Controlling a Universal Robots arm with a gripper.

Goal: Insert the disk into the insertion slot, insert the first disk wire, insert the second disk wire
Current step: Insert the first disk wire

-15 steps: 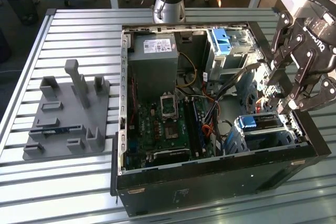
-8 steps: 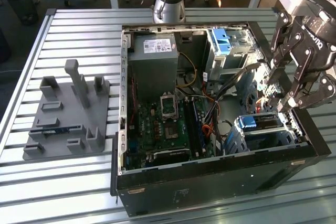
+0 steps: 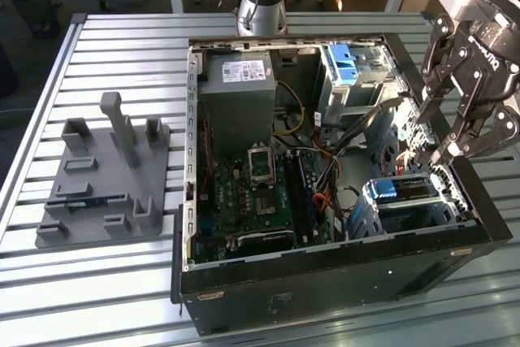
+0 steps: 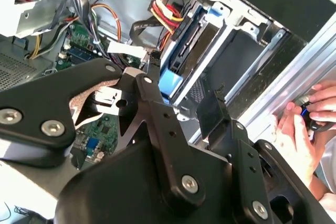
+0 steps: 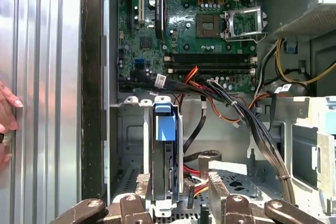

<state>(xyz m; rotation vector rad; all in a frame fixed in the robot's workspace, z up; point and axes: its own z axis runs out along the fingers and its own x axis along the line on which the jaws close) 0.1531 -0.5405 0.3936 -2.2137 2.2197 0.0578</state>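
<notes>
**Disk's parked in the bay, end effector wide open around it**

In the first wrist view the end effector (image 5: 179, 184) is spread wide with nothing clamped. It has one fingertip on either side of the disk (image 5: 167, 156), which stands on edge inside the insertion slot (image 5: 131, 129), blue tab up front. Can't tell if the fingertips actually touch the bay's metal. A red-and-yellow wire bundle (image 5: 197, 172) ending in a black plug sits just beside the disk, between the fingertips, and honestly can't tell whether it's plugged in. In the exterior view the slot is at the near corner of the PC case (image 3: 325, 290), toward the exterior view's right, on the slatted counter (image 3: 122, 46). A person's hand (image 4: 296, 135) is at the counter just outside the case.
</notes>
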